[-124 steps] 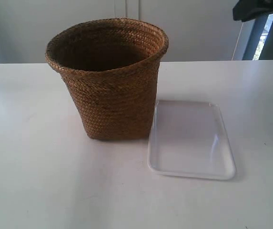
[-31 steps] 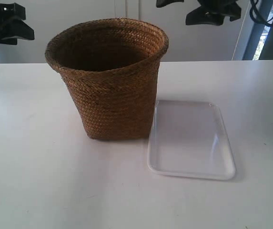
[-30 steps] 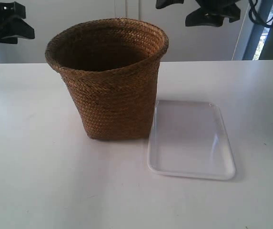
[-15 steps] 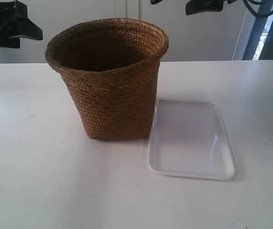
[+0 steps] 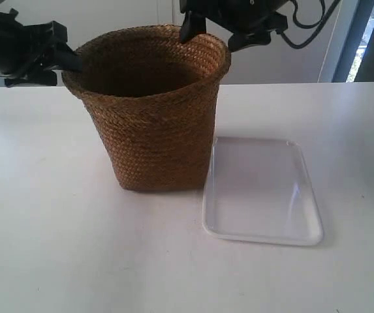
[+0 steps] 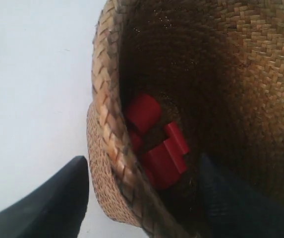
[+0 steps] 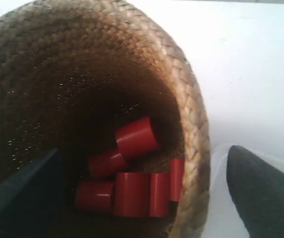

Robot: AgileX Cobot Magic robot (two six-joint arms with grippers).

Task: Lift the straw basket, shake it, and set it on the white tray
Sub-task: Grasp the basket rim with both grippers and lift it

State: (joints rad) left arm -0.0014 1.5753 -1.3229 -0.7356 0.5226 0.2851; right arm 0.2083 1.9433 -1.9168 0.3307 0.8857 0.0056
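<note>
Two arms at the basket (image 5: 154, 124) rim in the exterior view: arm at the exterior view's left (image 5: 17, 49) beside one side of the rim, arm at the exterior view's right (image 5: 239, 16) over the far side. Opposite sides taken, probably to balance a wide thing with no handles. Basket upright on table (image 5: 43, 248), not on tray (image 5: 262, 240). Base just beside the tray's long edge; touching or not, cannot tell. Tray close by, likely for a short transfer.

Left wrist view. Left gripper (image 6: 142, 168) with jaws apart, astride the rim: one finger (image 6: 57, 198) outside the wall over the table, the other inside. Nothing pinched; clearance on both sides of the weave. Red cylinders (image 6: 144, 113) loose at the bottom, likely the load for the shake.

Right wrist view. Right gripper (image 7: 142, 151) spread wide, nothing held. One finger over the inside, the other outside the rim, above a tray corner. Same straddle, wall between the fingers, set for a pinch.

Judged: approach step, lift not begun. Risk of soft weave flexing under an uneven pinch.
</note>
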